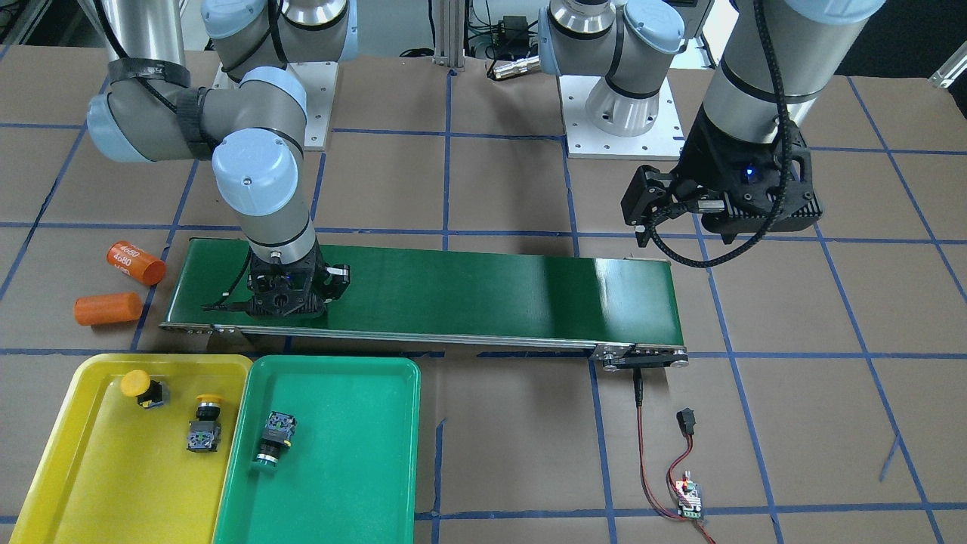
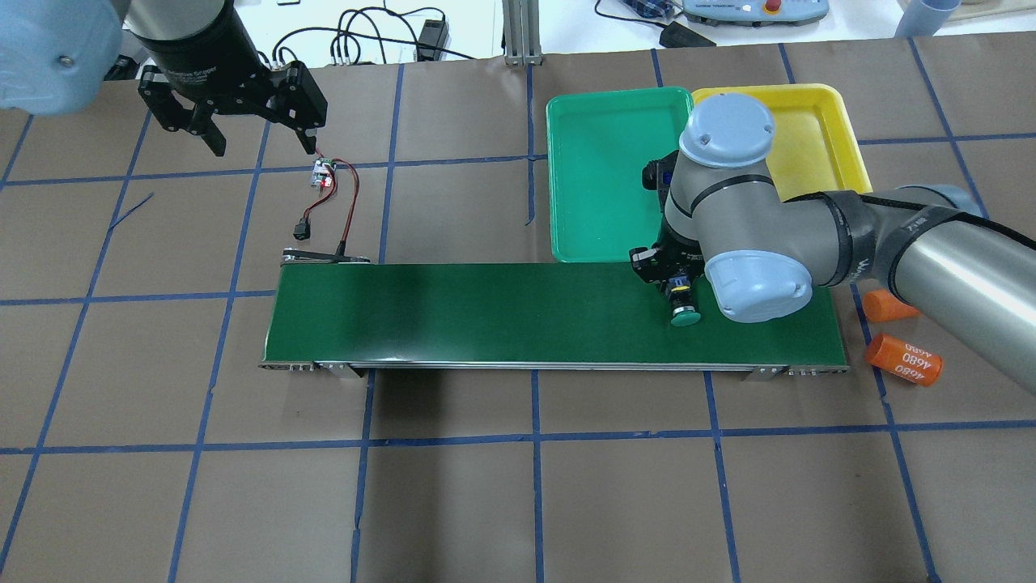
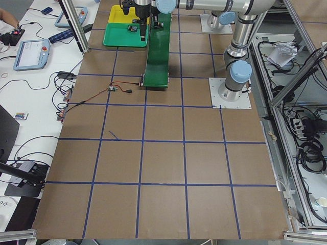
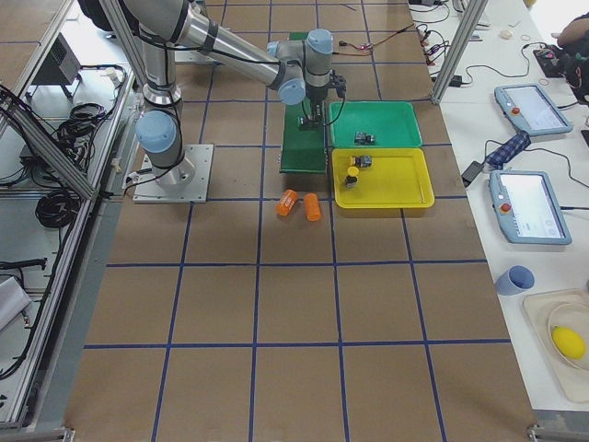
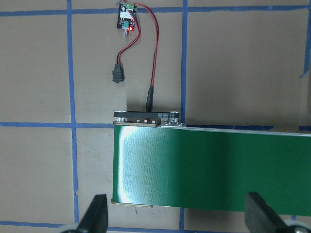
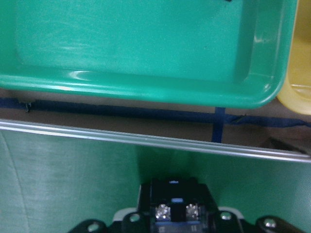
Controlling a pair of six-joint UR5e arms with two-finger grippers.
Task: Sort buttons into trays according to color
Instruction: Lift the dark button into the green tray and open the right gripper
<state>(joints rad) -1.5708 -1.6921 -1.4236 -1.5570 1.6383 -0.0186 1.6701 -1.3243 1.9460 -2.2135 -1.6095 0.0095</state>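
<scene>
Right gripper (image 2: 678,285): fingers apparently closed on the black body of a green button (image 2: 685,314) at the right end of the conveyor belt (image 2: 486,312). The green tray (image 1: 355,468) lies just beyond.

The button is judged light, rigid and smooth. Its squared body offers flat faces; the round cap would slip.

Left gripper (image 2: 263,146): spread wide, empty, far left.

Yellow buttons (image 1: 140,387) lie in the yellow tray (image 1: 83,468); a second green button (image 1: 273,438) lies in the green tray.

Legible: "4680" on an orange cylinder (image 2: 904,360).
</scene>
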